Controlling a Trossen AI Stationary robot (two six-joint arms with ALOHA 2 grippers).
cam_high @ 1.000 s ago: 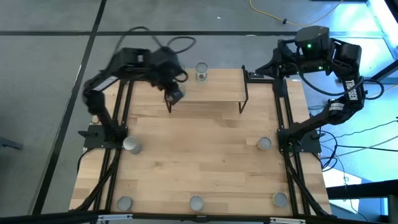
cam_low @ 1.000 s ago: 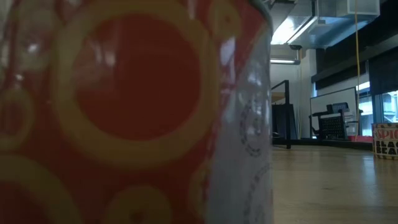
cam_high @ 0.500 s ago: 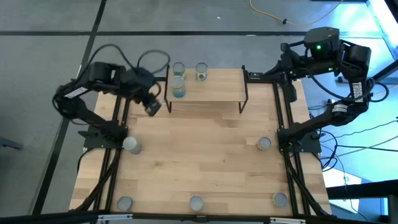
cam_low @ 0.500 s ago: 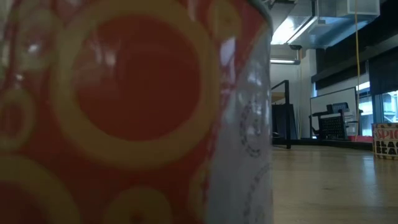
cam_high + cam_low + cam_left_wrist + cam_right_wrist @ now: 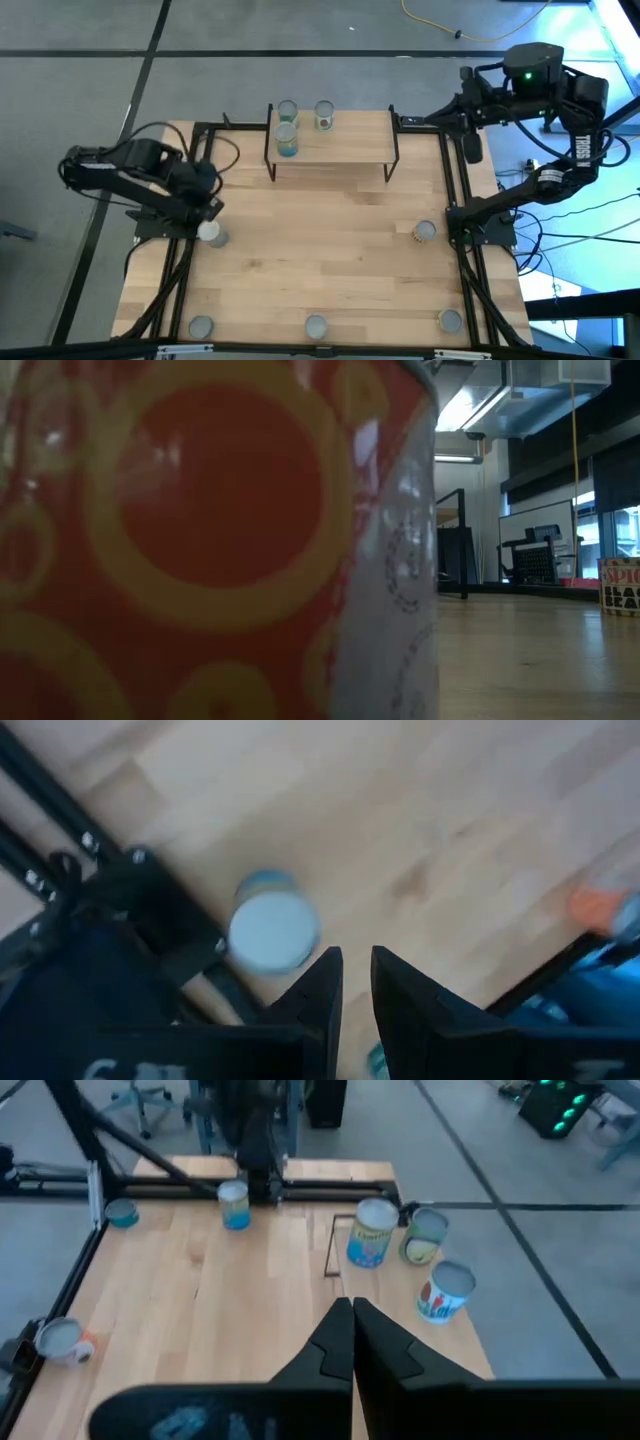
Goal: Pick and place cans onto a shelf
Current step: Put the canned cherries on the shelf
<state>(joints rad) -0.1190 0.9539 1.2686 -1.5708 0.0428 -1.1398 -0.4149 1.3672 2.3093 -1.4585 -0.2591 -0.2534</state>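
The shelf (image 5: pixel 340 140) stands at the table's far edge and bears three cans: two at its left end (image 5: pixel 287 140) (image 5: pixel 287 110) and one further right (image 5: pixel 323 115). They also show in the right wrist view (image 5: pixel 373 1232). My left gripper (image 5: pixel 208 203) hovers near the table's left edge, just above a silver-topped can (image 5: pixel 210 233) that stands on the table. In the left wrist view this can (image 5: pixel 273 928) lies beside my fingers, which stand a narrow gap apart (image 5: pixel 356 965). My right gripper (image 5: pixel 470 150) waits shut and empty (image 5: pixel 352 1308) at the far right.
More cans stand on the table at the right (image 5: pixel 425 232) and along the near edge (image 5: pixel 201 326) (image 5: pixel 316 326) (image 5: pixel 450 320). An orange-red can (image 5: pixel 210 540) fills most of the low view. Black frame rails (image 5: pixel 190 260) run along both sides.
My left gripper has left the shelf's left end and swung toward the table's left and near side, down over the can by the left rail. The blue can it carried now stands on the shelf, free of it. My right arm has drawn back slightly to the right.
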